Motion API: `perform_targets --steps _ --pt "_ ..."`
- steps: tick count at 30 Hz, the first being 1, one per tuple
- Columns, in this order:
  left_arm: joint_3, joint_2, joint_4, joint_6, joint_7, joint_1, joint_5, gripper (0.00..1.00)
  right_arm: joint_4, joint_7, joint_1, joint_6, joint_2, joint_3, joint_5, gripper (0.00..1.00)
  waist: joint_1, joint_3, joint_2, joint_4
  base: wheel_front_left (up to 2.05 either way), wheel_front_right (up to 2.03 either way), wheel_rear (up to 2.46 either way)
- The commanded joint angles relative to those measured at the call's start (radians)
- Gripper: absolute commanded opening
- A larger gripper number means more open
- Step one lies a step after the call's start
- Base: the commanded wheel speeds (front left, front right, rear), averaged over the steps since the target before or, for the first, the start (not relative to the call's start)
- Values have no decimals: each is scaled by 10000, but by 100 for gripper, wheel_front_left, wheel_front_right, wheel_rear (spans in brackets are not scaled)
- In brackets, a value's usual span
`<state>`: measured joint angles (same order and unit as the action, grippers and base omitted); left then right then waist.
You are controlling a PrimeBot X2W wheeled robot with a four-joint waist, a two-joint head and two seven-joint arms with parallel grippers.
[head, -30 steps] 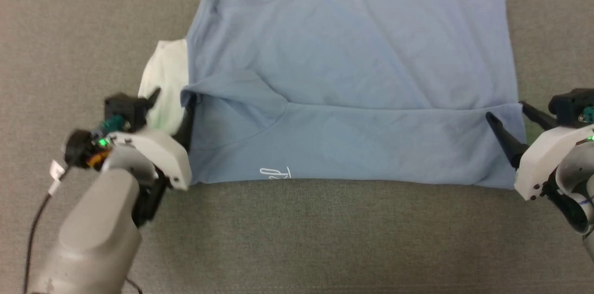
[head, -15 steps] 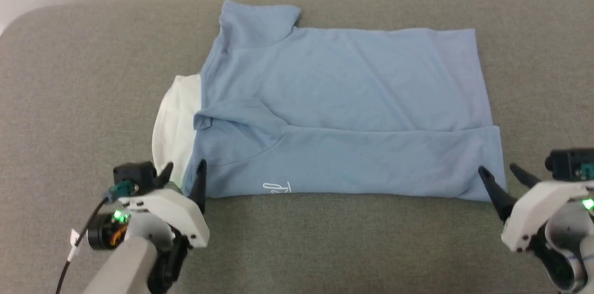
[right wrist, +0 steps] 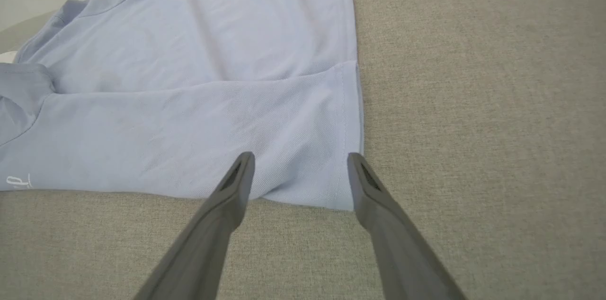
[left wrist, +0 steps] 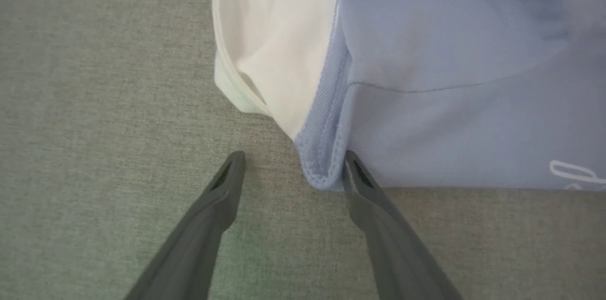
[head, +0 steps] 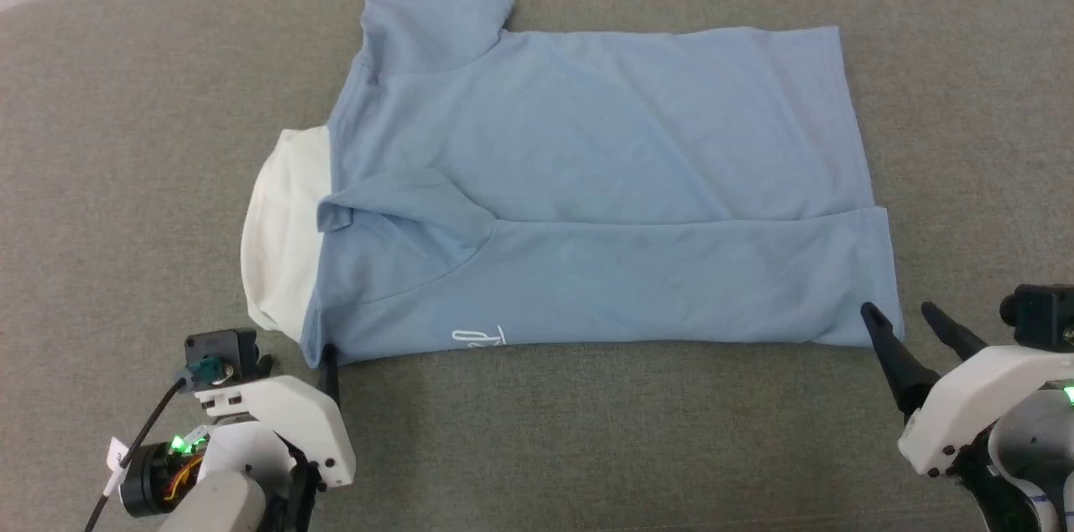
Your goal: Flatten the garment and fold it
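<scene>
I've got the grey cloth-covered desk (head: 537,440) running wide across my head view. The garment (head: 587,163) lies spread across its middle, neck to the left and bottom hem to the right. Its near long side is already turned over onto the body as a band, while the far sleeve (head: 428,20) sticks out at the far left, not yet folded in.

My left end effector (left wrist: 293,160) sits at the near-left corner, released and holding nothing. One finger is just beside the doubled blue edge and the other is over bare cloth. My right end effector (right wrist: 298,155) is also released and empty, with its fingers straddling the near-right hem corner. I cannot tell whether they touch it.

The white collar (head: 281,247) pokes out on the left, and the small script logo (head: 478,337) sits at the near edge.

I judge this knit light, limp and quick to wrinkle, with no stiffness to push against. I'd pinch through both layers at the seamed corners, where hem stitching gives some body, lift low and move both sides together.
</scene>
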<state>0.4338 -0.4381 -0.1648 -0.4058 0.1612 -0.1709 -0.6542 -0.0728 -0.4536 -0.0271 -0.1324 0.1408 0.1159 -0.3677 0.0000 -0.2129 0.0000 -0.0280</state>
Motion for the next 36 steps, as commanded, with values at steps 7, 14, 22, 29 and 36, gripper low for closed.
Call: perform_targets --steps 7,14,22,29,36 --pt "490 124 -519 511 853 -79 -310 100 -607 -207 124 17 -108 313 254 100 0 -542 0 -167 0 0 0" --pt "564 521 -916 857 492 -212 -505 0 -612 -392 104 17 38 492 558 100 0 -382 0 164 0 0 0" --pt "217 682 -378 949 -644 -189 -513 0 -123 -845 -249 17 202 1014 1644 100 0 -12 0 621 0 0 0" --pt "232 663 441 1001 -1054 -152 -385 0 1334 -1353 -907 17 -102 1256 2200 100 0 -187 0 943 0 0 0" --pt "328 615 575 1051 -1092 -185 -324 0 2557 -1394 -1281 17 -333 1338 2410 64 0 -437 0 1074 0 0 0"
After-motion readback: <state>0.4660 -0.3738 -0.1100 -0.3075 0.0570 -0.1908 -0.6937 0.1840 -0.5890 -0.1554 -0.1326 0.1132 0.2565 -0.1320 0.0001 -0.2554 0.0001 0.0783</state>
